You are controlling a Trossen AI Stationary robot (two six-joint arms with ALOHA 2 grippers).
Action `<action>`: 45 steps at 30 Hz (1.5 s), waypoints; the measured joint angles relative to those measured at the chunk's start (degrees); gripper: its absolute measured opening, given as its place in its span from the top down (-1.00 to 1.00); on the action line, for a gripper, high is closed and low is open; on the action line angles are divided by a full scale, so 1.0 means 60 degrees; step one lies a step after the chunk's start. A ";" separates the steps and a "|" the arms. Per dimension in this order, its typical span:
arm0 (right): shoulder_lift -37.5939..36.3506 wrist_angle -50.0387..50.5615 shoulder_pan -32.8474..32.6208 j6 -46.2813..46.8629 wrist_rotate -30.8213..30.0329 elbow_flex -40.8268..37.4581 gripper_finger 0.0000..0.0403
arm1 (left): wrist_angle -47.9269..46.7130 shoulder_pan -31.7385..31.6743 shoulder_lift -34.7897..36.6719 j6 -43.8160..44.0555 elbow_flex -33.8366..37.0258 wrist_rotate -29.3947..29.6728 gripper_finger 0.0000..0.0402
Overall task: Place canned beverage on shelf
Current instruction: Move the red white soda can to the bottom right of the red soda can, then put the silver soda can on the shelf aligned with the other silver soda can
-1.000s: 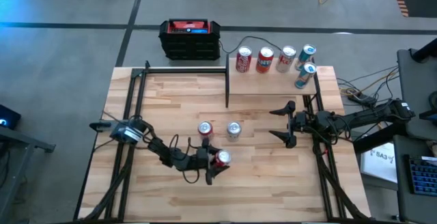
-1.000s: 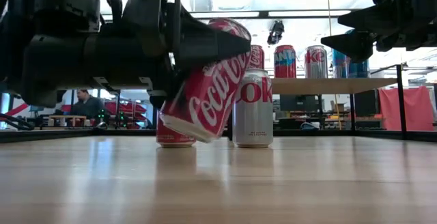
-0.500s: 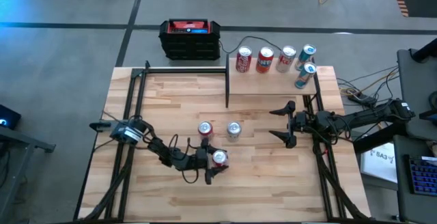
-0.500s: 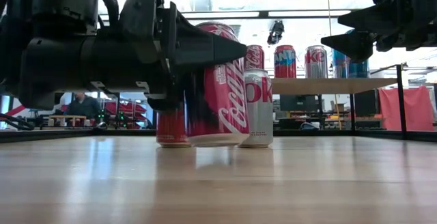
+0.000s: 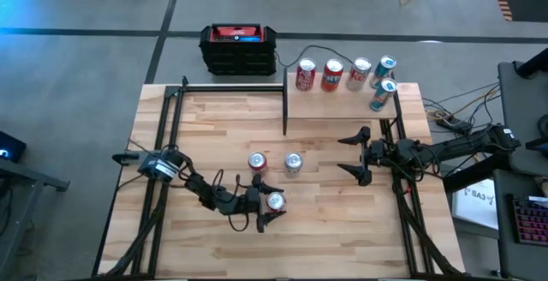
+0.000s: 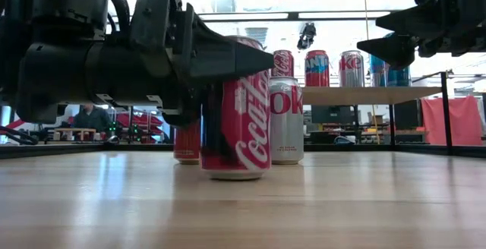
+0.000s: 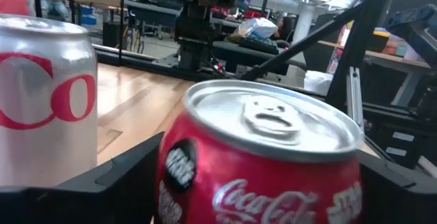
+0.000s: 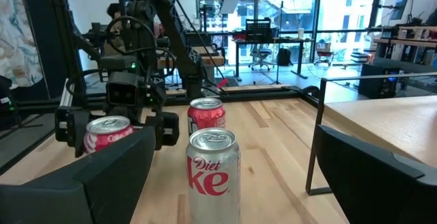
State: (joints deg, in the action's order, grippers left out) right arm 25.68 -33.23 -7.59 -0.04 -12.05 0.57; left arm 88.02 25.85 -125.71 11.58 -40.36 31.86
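Note:
A red Coca-Cola can (image 5: 275,200) stands upright on its base on the wooden tabletop, near the front middle. My left gripper (image 5: 276,202) reaches level from the table's left. It is open, with one finger close on either side of the can's upper half (image 7: 266,169). The shelf (image 5: 342,114) stands at the far right, and several cans (image 5: 332,74) stand along its far edge. In front of the shelf, above the table, my right gripper (image 5: 360,155) hangs open with nothing between its fingers.
A second red can (image 5: 257,162) and a silver Diet Coke can (image 5: 293,163) stand upright just beyond the left gripper. A black-and-red box (image 5: 238,48) sits past the table's far edge. Black frame rails run along both sides of the table.
The red can was tilted in my left gripper and clear of the table. It has been turned upright and lowered onto its base on the tabletop. The left fingers have then spread and let go of it, and the hand has stayed where it was.

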 joint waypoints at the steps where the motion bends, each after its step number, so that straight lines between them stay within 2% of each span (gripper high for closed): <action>1: 0.0003 0.0000 0.0001 -0.0003 0.0000 -0.0001 -0.90 | -0.0042 0.0004 0.0000 0.0018 0.0000 -0.0001 -0.66; 6: -0.0001 0.0000 -0.0001 -0.0003 0.0000 -0.0002 -0.90 | -0.0086 0.0004 0.0000 0.0064 0.0000 0.0076 -0.82; 9: 0.0001 0.0000 0.0001 -0.0001 0.0000 -0.0001 -0.90 | -0.0058 0.0074 0.0000 -0.0007 0.0028 0.0497 -0.92; 16: 0.0000 0.0000 0.0003 0.0001 0.0000 -0.0002 -0.90 | 0.0332 0.0824 0.0063 -0.0789 0.0062 0.2385 -0.96; 27: 0.0001 0.0000 -0.0001 -0.0001 0.0000 -0.0001 -0.90 | 0.0330 0.2434 0.0956 -0.1813 0.0024 0.5262 -0.98; 31: 0.0000 0.0000 -0.0001 -0.0003 0.0000 -0.0002 -0.90 | 0.0336 0.2877 0.1491 -0.2937 -0.0109 0.6348 -0.98; 34: -0.0001 0.0000 -0.0001 0.0000 0.0000 0.0001 -0.90 | 0.0333 0.3071 0.2027 -0.3679 -0.0230 0.6579 -0.98; 37: 0.0001 0.0000 0.0001 -0.0002 0.0000 -0.0002 -0.90 | 0.0331 0.3058 0.2562 -0.3097 -0.0416 0.6633 -0.98; 39: 0.0003 0.0000 0.0001 -0.0003 0.0000 -0.0002 -0.90 | 0.0336 0.3010 0.2959 -0.3374 -0.0553 0.6776 -0.98; 45: 0.0003 0.0000 0.0002 -0.0002 0.0000 -0.0001 -0.90 | 0.0336 0.2830 0.3769 -0.6360 -0.1330 0.7121 -0.98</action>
State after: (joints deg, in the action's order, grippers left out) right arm 25.69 -33.23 -7.58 -0.05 -12.05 0.57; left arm 90.03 42.83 -103.09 -26.58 -48.34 74.58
